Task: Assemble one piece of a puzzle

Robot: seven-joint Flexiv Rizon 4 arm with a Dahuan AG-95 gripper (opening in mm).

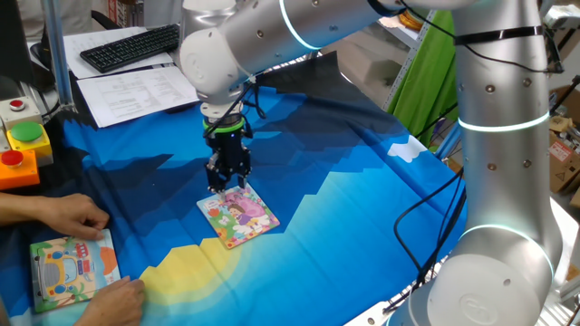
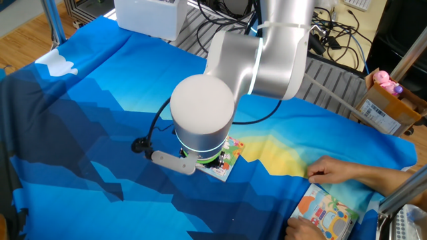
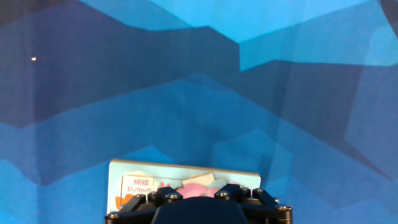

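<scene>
The puzzle (image 1: pixel 240 217) is a small square board with a pink, yellow and light blue cartoon girl, lying flat on the blue cloth; it also shows in the other fixed view (image 2: pixel 230 155) and the hand view (image 3: pixel 134 186). My gripper (image 1: pixel 227 184) points down at a slight tilt just above the puzzle's far corner. In the hand view the gripper (image 3: pixel 198 190) sits at the bottom edge, its jaws more than half open. A small pink shape, part of the board's picture, shows between them. In the other fixed view the arm hides the fingers.
A person's hands (image 1: pixel 68 217) rest by an orange-bordered vehicle board (image 1: pixel 68 267) at the near left, also seen in the other fixed view (image 2: pixel 327 213). A button box (image 1: pixel 23 145), papers and a keyboard (image 1: pixel 131 45) lie at the back left.
</scene>
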